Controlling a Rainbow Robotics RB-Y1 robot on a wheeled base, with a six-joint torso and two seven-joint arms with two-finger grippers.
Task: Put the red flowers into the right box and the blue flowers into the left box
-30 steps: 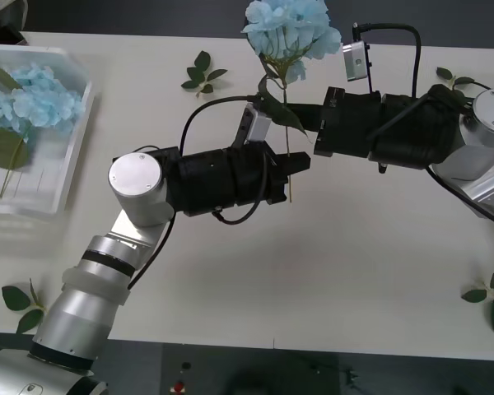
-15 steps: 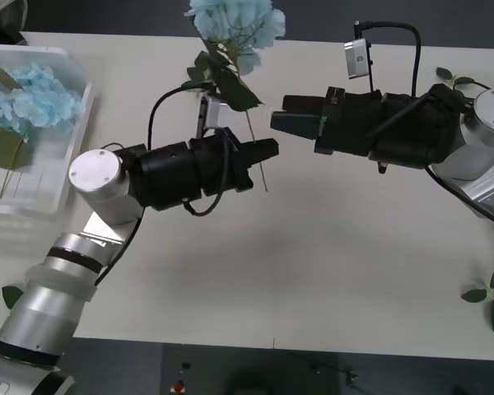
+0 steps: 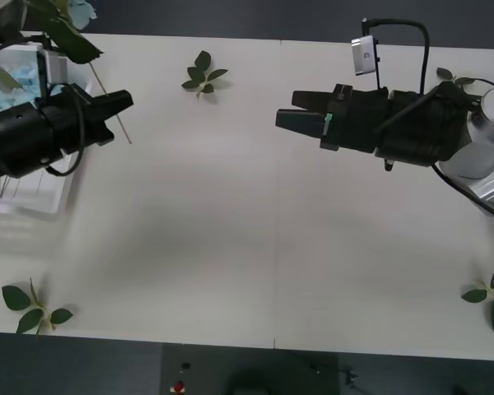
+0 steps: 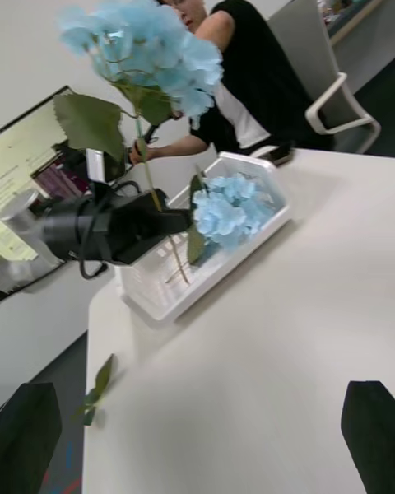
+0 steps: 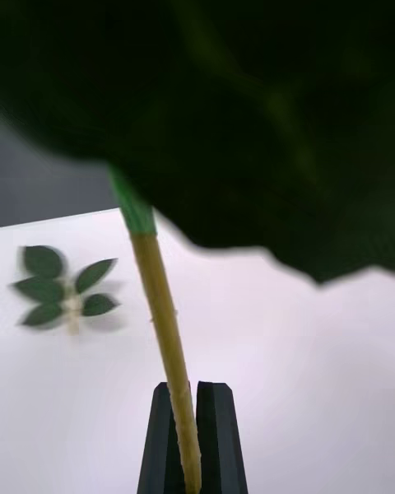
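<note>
Blue flower [image 4: 144, 53] is being carried by the left gripper [image 3: 119, 105] at the upper left of the front view, stem [image 5: 169, 346] pinched between the closed black fingers [image 5: 216, 436], big leaf [image 4: 89, 123] hanging beside the bloom. Transport step is in hand: the flower is sitting right at the left box [image 4: 247, 239], upper left corner of the front view, where another blue bunch [image 4: 226, 206] is already lying. Next move, as I judge it, is calling for swinging the bloom over the tray, lowering it and opening the fingers so the stem drops inside the slotted walls, not over the rim. Right gripper [image 3: 290, 113] is hanging over the upper middle of the table [image 3: 255, 230], jaws spread wide and gripping nothing. Loose leaf sprigs [image 3: 202, 74] are lying near the table edges, untouched.
</note>
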